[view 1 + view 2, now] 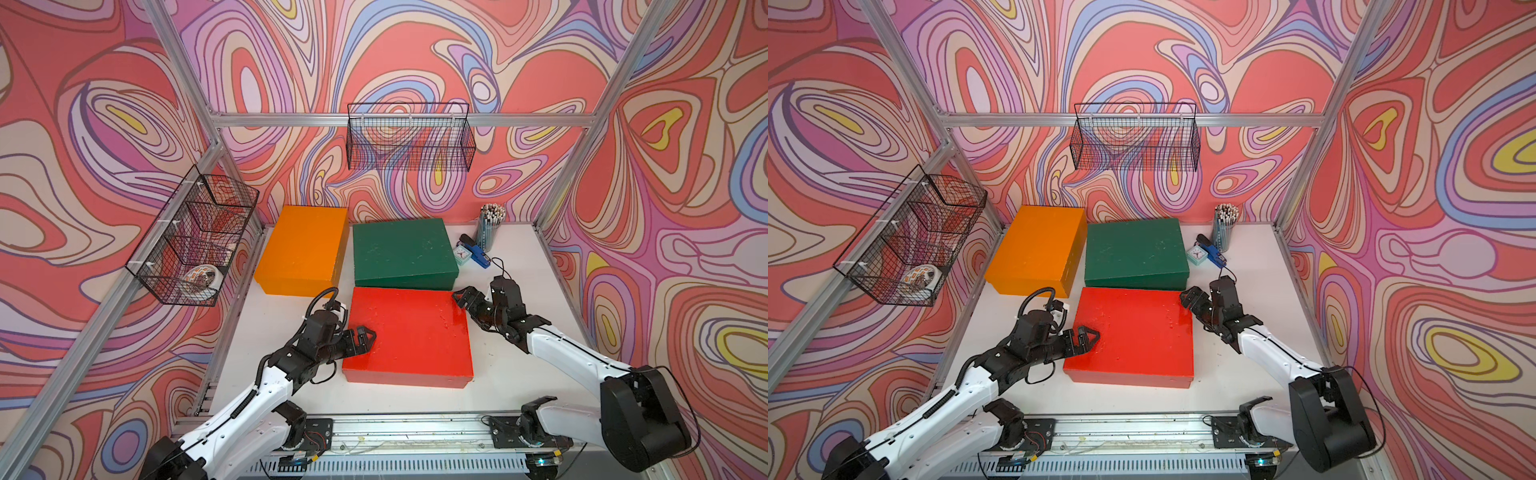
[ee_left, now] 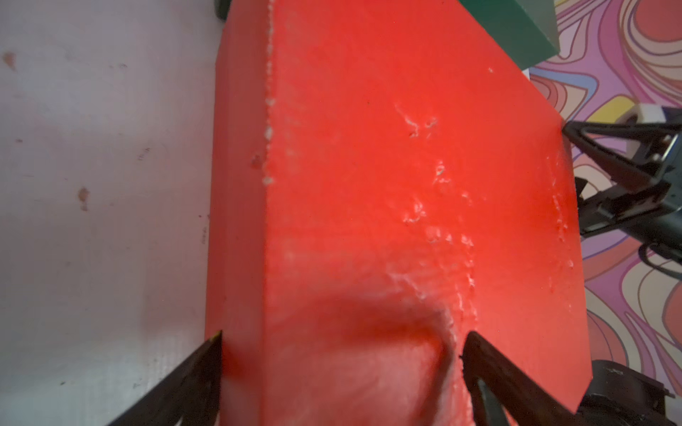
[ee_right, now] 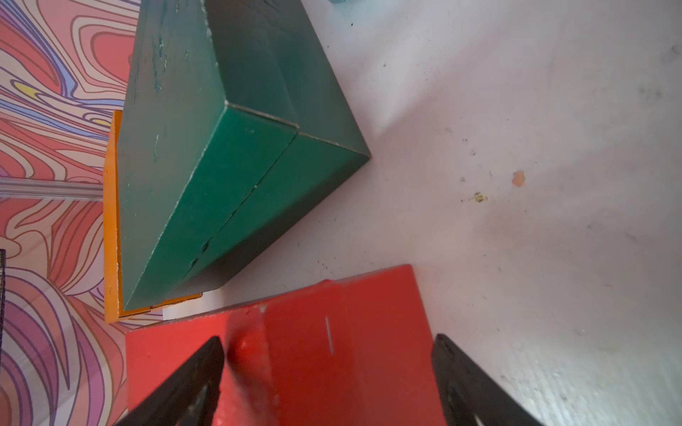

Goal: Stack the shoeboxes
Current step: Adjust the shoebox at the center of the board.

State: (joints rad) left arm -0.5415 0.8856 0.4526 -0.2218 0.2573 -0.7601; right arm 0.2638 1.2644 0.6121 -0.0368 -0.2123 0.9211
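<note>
Left arm point(image 1: 249, 399), right arm point(image 1: 569, 349), jaws spread

The first shoebox point(image 1: 301, 249) sits in the surface's point(image 1: 498, 374) back left corner, the second shoebox point(image 1: 403, 253) just beside it, the third shoebox point(image 1: 409, 336) before the second.

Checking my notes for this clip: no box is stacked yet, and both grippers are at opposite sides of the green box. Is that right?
Not quite. Both top views show the left gripper and right gripper at opposite sides of the red box, not the green box behind it. The rest holds: nothing is stacked, and the orange box also stands alone.
</note>
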